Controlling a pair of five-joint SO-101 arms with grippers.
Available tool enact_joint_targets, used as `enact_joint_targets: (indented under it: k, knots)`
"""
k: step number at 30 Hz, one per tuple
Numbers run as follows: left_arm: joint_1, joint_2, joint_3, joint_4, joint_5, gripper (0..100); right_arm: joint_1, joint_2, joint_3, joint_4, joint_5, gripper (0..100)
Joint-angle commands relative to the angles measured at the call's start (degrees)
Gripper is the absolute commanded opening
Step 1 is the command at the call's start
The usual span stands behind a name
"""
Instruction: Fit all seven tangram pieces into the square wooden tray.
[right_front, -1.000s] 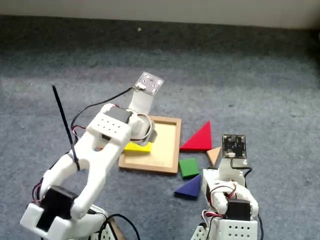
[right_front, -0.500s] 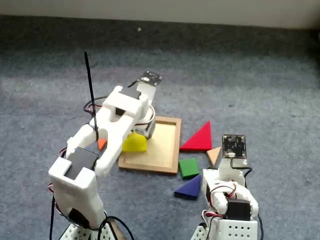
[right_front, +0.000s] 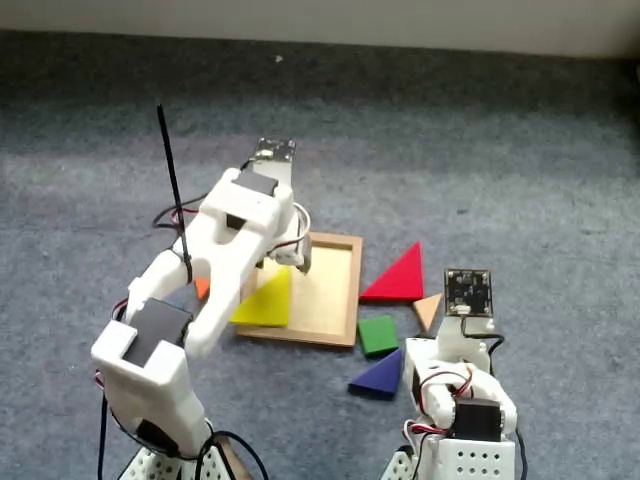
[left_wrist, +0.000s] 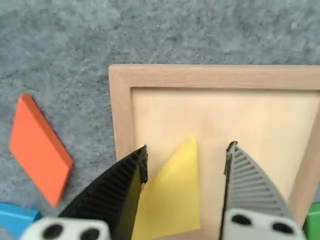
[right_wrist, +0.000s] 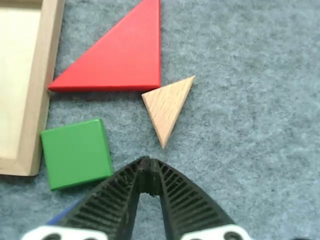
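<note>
The left hand hangs over the tray, fingers spread wide and gripping nothing. The yellow triangle lies in the tray between them, close to one rim. The right hand is pressed closed and empty, just short of the wooden triangle. The left wrist view shows an orange piece outside the tray, largely covered by the arm in the high view.

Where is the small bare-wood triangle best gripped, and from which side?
Probably from straight above, since the wood triangle lies flat. Pinch across its middle: one finger on the long edge facing open carpet, the other on the edge facing the green square, keeping clear of the red triangle.
</note>
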Motion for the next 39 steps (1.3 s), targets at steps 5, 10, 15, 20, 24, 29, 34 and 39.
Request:
enact_joint_targets:
  k: [5,10,15,20,24,29,34,39]
  knots:
    - [-0.22,-12.26,-2.07,6.33,-7.12,26,0.57,-0.66,8.57,0.4,0.53,0.9]
    - [-0.31,-12.35,1.36,8.44,-15.47,23,0.57,-0.66,8.57,0.4,0.53,0.9]
    - [1.8,-12.35,8.57,4.13,-23.65,16,0.57,-0.66,8.57,0.4,0.53,0.9]
    - [1.36,-12.97,10.07,4.92,-26.81,15,0.57,-0.66,8.57,0.4,0.53,0.9]
    - [1.8,-13.32,9.45,7.82,-27.96,12,0.57,-0.66,8.57,0.4,0.53,0.9]
    - [-0.75,-20.62,10.86,10.55,-28.13,8,0.57,-0.66,8.57,0.4,0.53,0.9]
    - [-8.75,-29.76,13.41,12.84,-34.11,8,0.57,-0.66,8.57,0.4,0.53,0.9]
    - [-13.93,-31.34,20.7,11.43,-41.41,8,0.57,-0.66,8.57,0.4,0.53,0.9]
